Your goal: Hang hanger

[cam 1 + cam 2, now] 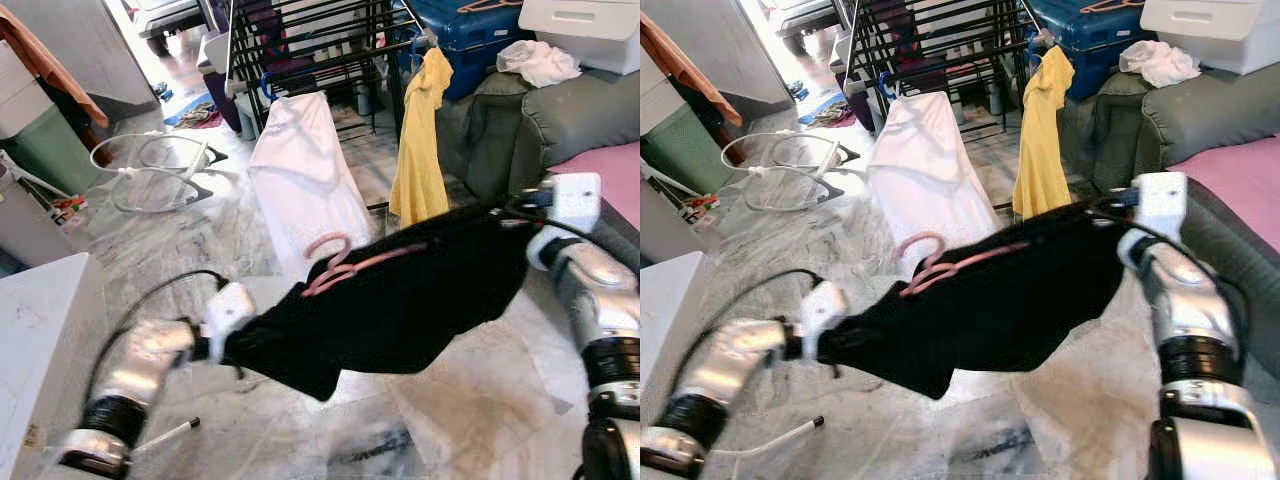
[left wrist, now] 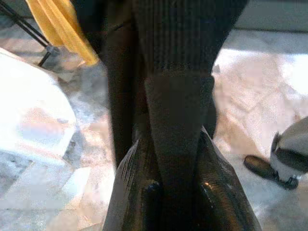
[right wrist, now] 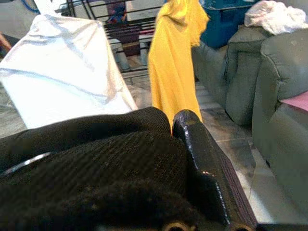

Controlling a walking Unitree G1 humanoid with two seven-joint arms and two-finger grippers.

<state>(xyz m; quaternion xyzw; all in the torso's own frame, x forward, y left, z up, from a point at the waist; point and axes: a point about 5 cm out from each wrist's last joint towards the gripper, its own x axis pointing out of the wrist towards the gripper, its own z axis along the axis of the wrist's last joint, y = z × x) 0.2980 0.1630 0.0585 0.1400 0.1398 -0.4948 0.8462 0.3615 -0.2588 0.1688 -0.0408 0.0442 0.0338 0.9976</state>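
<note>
A black garment (image 1: 400, 290) hangs stretched between my two grippers, above the marble floor. A pink hanger (image 1: 335, 262) sits inside it, with its hook poking out of the top edge near the middle. My left gripper (image 1: 232, 348) is shut on the garment's lower left end; in the left wrist view its fingers (image 2: 130, 192) pinch a strip of black cloth (image 2: 178, 120). My right gripper (image 1: 515, 215) holds the higher right end. In the right wrist view one finger (image 3: 207, 168) presses against the knit fabric (image 3: 96, 159). A black drying rack (image 1: 310, 40) stands behind.
A white garment (image 1: 305, 180) and a yellow garment (image 1: 420, 140) hang from the rack. A green sofa (image 1: 560, 120) is on the right, with a blue bin (image 1: 470, 30) behind it. A white tubular frame lies on the floor at left. A white counter (image 1: 40, 340) stands near left.
</note>
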